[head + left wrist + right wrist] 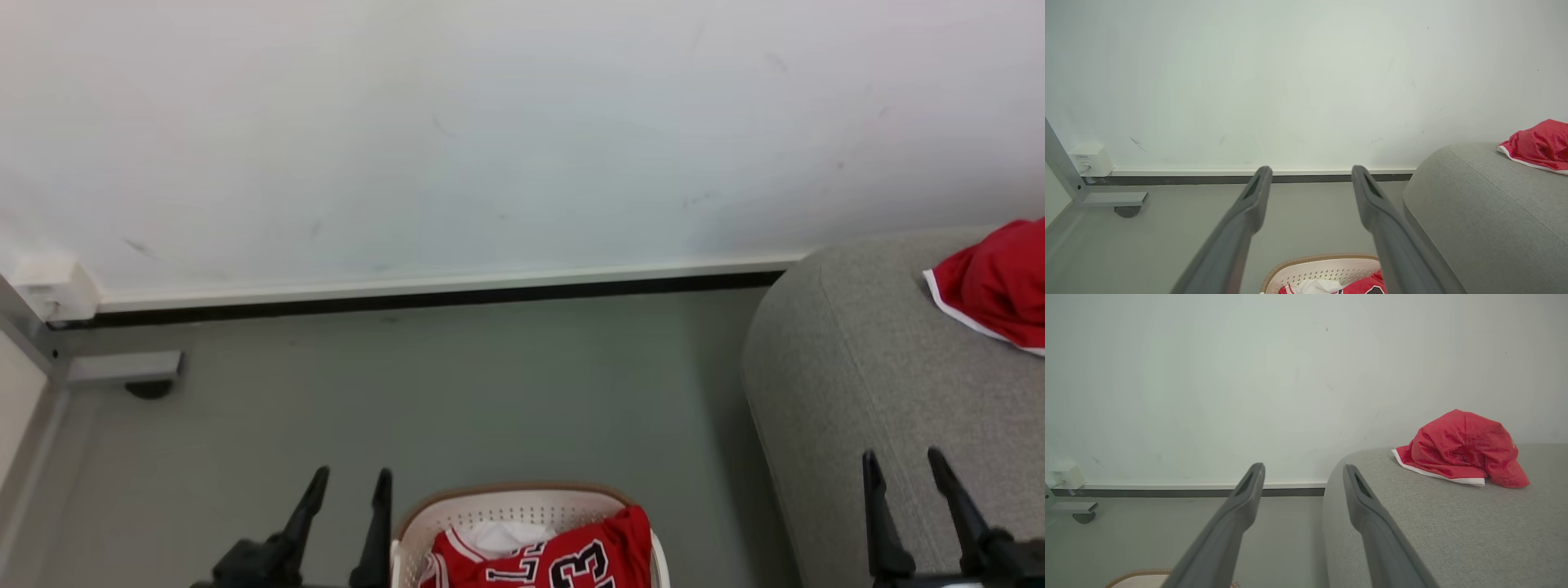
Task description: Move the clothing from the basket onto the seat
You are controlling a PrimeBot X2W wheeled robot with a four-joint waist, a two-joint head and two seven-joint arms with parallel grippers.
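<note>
White wall [490, 122], grey floor [449, 392], metal frame [122, 367] on caster [149, 390].

A pale, faintly scuffed wall [490, 122] meets the grey-green floor [449, 392] at a white skirting board [408, 287] (dark strip beneath); a grey metal frame [122, 367] stands at the left.

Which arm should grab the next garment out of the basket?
Left, I'd judge. The left pincer stands open right beside the basket's rim, close to the red jersey. The right pincer, also open, hangs at the seat, farther from the basket.
</note>
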